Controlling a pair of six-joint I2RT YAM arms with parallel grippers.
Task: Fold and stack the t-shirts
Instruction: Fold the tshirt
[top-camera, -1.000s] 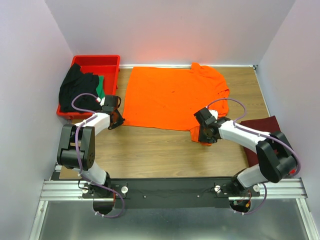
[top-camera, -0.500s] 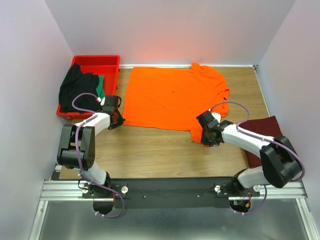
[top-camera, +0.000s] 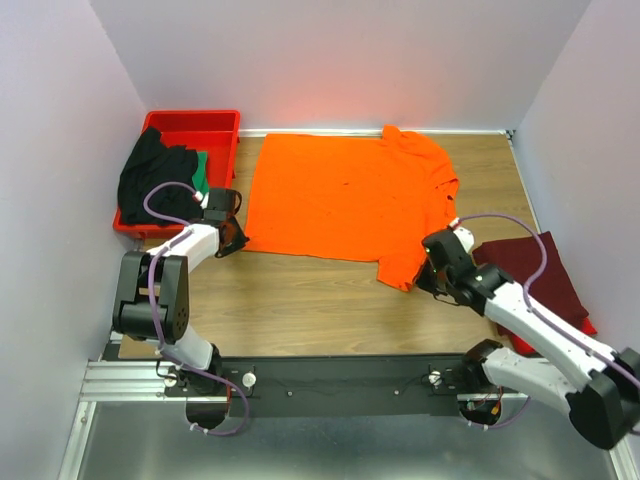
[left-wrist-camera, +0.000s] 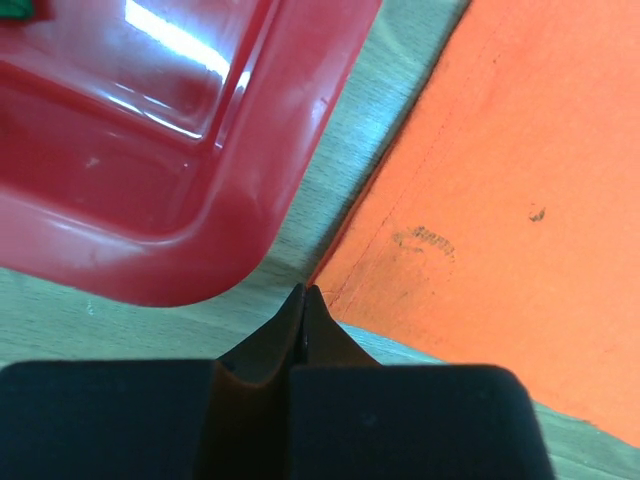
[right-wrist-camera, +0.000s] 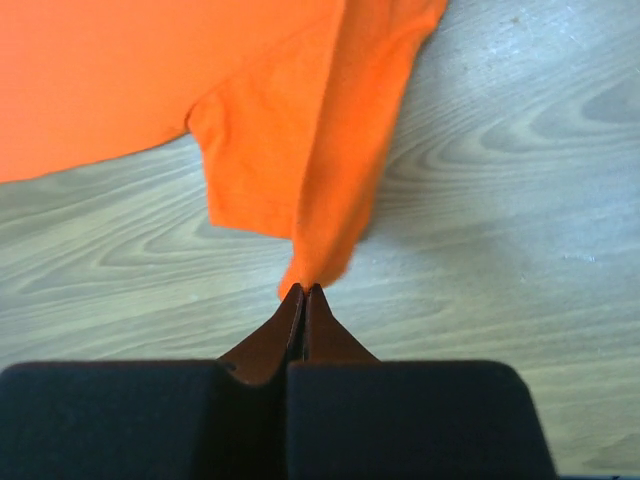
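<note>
The orange t-shirt (top-camera: 345, 200) lay spread flat mid-frame in the top view. The left gripper (left-wrist-camera: 303, 297) had its jaws pressed together on the hem corner beside the red tray (left-wrist-camera: 150, 150), and the right gripper (right-wrist-camera: 303, 295) was pinched on the lower sleeve tip. A clean fold probably needed both to lift evenly, keeping the lower edge taut while carrying it up-frame. The shirt's long axis ran left to right, hem left, collar right.
</note>
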